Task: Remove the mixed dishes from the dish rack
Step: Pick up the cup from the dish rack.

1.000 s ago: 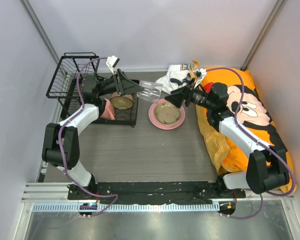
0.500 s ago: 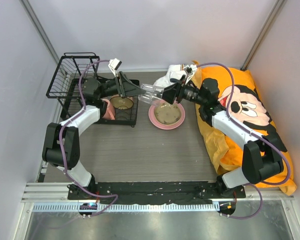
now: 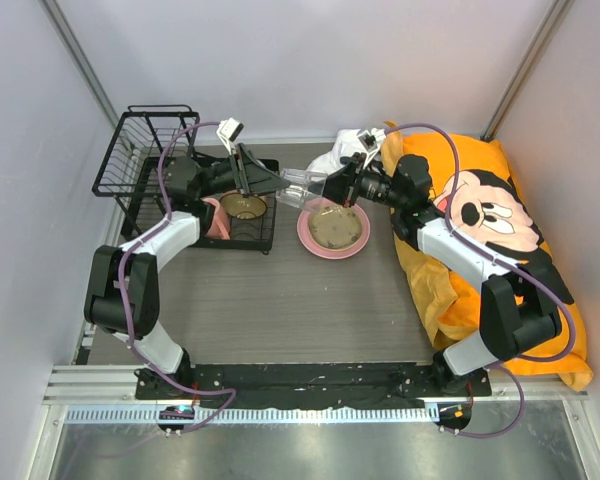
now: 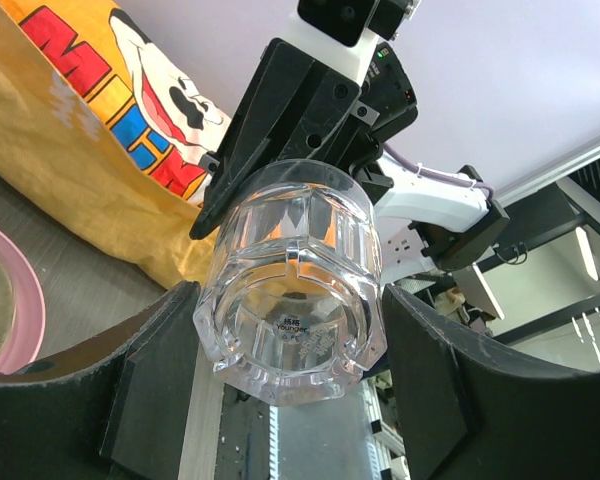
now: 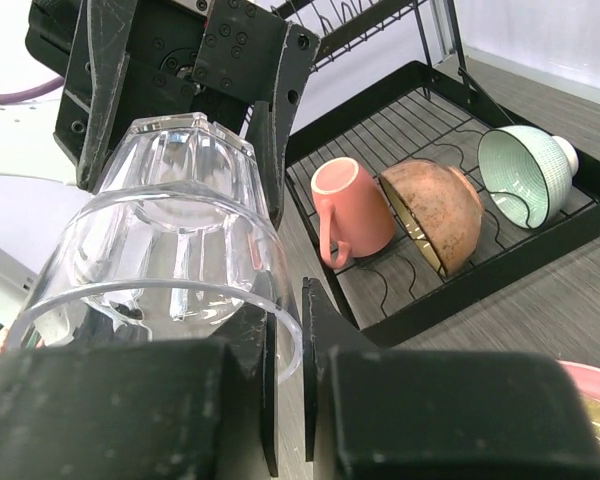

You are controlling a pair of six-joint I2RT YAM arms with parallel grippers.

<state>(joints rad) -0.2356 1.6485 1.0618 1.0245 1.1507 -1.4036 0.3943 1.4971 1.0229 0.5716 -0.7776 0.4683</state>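
Cup (image 4: 290,290) held midair, sideways, likely for handover: left fingers (image 4: 155,400) clamp base; right fingers (image 5: 430,420) nearly closed at rim wall, grip unclear.

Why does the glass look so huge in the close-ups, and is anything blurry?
Left wrist view: the clear glass cup is close to the lens, filling the middle of the frame, its facets warping what lies behind; the left gripper's fingers look soft. Right wrist view: bright glints on the cup, dish rack sharp. Top external view: even light, faint shadows.
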